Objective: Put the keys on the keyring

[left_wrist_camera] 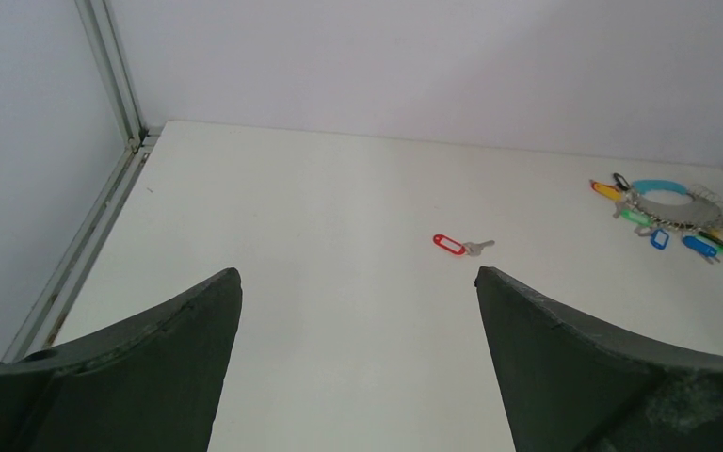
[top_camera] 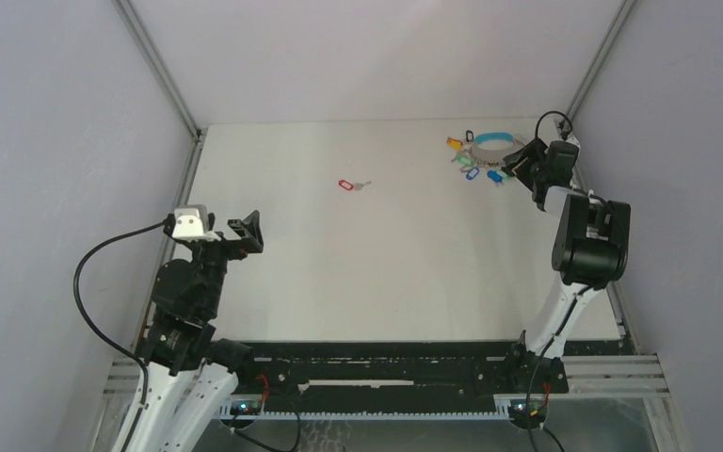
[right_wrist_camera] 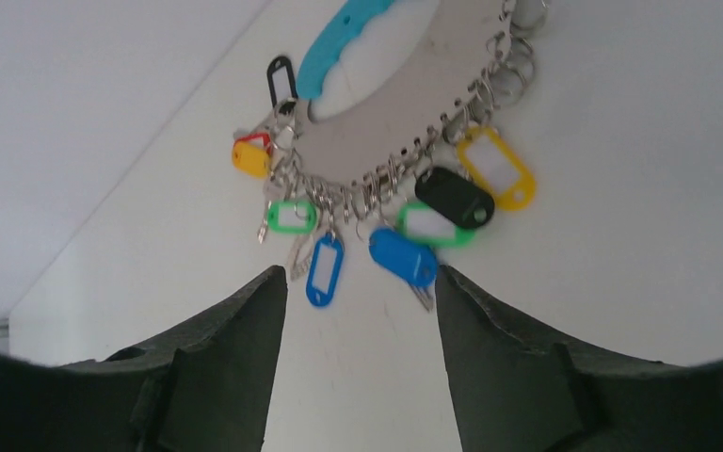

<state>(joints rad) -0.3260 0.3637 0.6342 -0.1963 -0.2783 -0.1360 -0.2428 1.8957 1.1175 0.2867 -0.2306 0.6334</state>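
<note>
The key with the red oval tag point(top_camera: 346, 185) lies alone on the white table, a little beyond the middle; the left wrist view has this key point(left_wrist_camera: 450, 244) just ahead of my right-hand fingertip. The keyring point(top_camera: 490, 151), with its light-blue band, grey plate and several coloured tags, rests at the far right corner. My right gripper point(top_camera: 519, 163) hovers at its near right side. In the right wrist view the keyring point(right_wrist_camera: 386, 122) fills the top. There the right gripper point(right_wrist_camera: 360, 278) is open, its tips just short of the blue tags with nothing between them. My left gripper point(top_camera: 249, 232) stands open at the left, well short of the key, and holds nothing point(left_wrist_camera: 358, 278).
Grey enclosure walls close in the table on the left, right and far sides. Metal corner posts point(top_camera: 160, 66) rise at the back corners. A black rail point(top_camera: 386, 363) runs along the near edge between the arm bases.
</note>
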